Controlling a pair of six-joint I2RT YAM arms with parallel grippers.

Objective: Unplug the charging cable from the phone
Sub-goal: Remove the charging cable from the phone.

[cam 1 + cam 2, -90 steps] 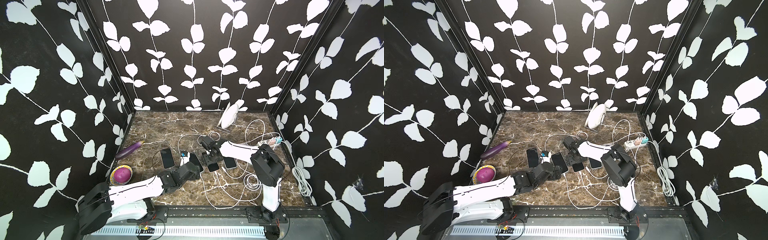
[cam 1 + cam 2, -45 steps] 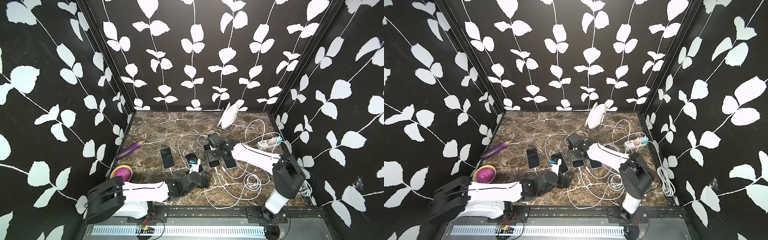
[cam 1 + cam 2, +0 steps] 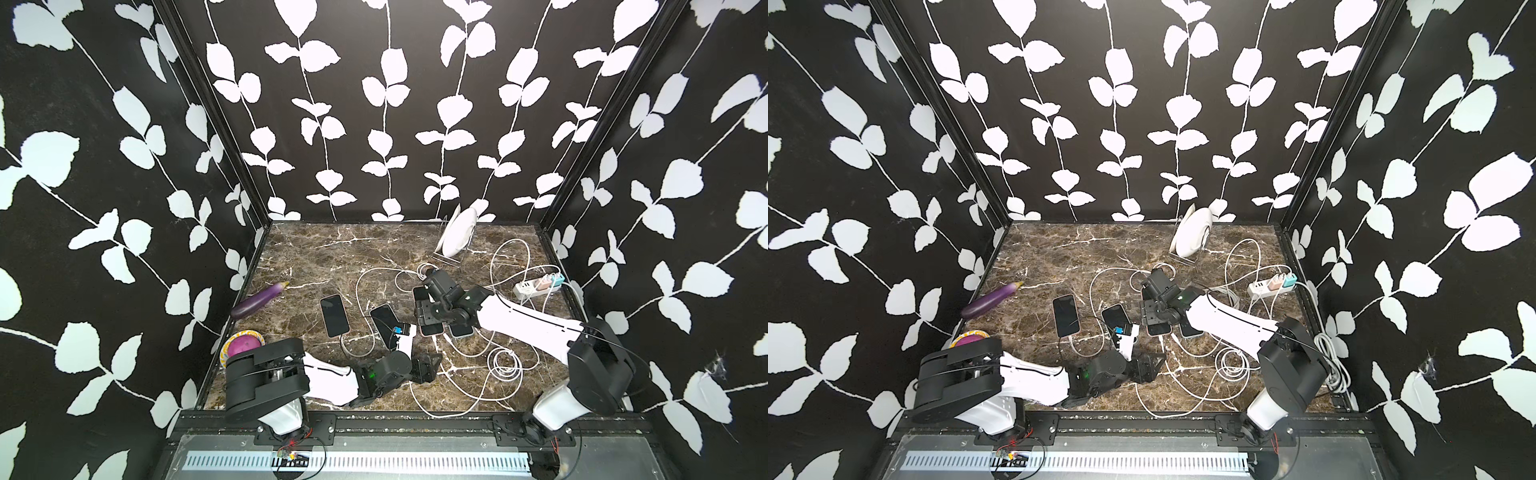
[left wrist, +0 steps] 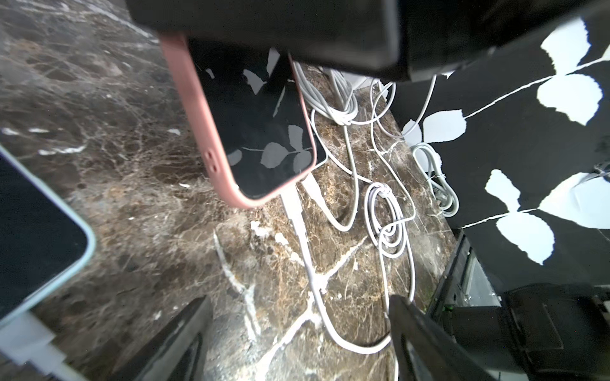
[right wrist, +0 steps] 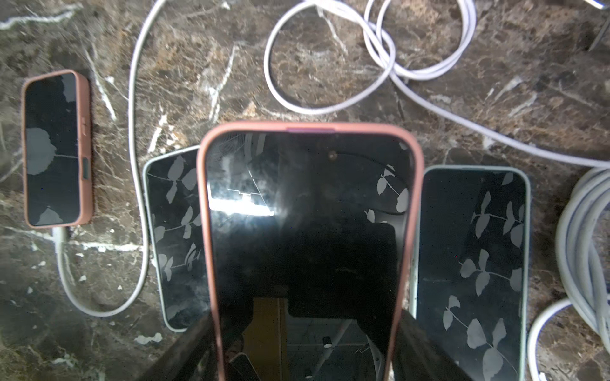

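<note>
While the right end effector [image 5: 303,346] grips the phone [image 5: 307,231], its cable [image 4: 297,224] trails beyond

Four phones lie mid-tabletop [image 3: 316,253] in a row; the eggplant [image 3: 258,300] lies left of them, the plate [image 3: 457,231] behind, the power strip [image 3: 538,285] right.

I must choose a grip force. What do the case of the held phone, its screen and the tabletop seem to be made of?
Case: matte pink, probably silicone or soft plastic; no glare.
Screen: glossy glass; it mirrors light and leaves.
Tabletop: brown marble look with white veins; real stone or printed sheet, unclear.
</note>
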